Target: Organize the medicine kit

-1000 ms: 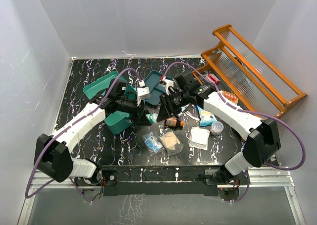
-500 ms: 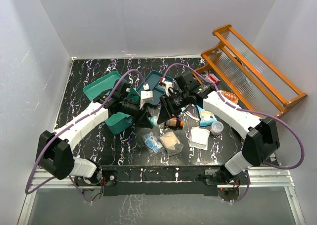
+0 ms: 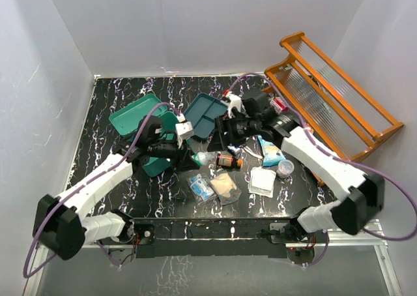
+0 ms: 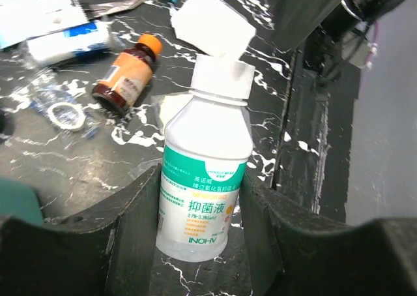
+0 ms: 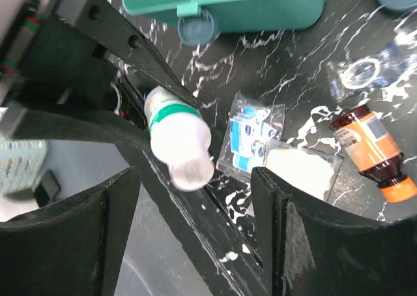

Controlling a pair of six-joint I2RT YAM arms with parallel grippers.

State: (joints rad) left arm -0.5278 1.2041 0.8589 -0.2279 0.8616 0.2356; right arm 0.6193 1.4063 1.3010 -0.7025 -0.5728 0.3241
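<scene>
The left pincer (image 3: 191, 156) is closed on a white bottle (image 4: 207, 178) with a green band on its label. One finger presses each side of the bottle's body. The bottle's white cap points away from the wrist, over the middle of the desk (image 3: 117, 87).

The right pincer (image 5: 195, 175) stands wide open with nothing between its fingers. It sits just beyond the bottle and faces it. From the right wrist the bottle's cap shows between the open fingers, apart from both of them.

The medicine kit (image 3: 137, 113) lies on the left half of the desk with its lid swung open. The left arm crosses over part of the box. The right wrist view catches its front wall and small round latch.

A flat divided tray (image 3: 205, 113) lies just to the kit's right, behind the two pincers.

On the desk below the held bottle are several loose items:
- a brown bottle (image 4: 127, 81) with an orange cap, on its side
- a roll of tape (image 4: 65, 115) in clear wrap
- a blue-printed packet (image 5: 251, 136)
- a beige pad (image 5: 303, 172) in plastic, touching the packet's edge
- a white square pad (image 3: 262, 180), further right (its contents cannot be made out)

An orange wooden rack (image 3: 332, 90) leans at the desk's right edge.
</scene>
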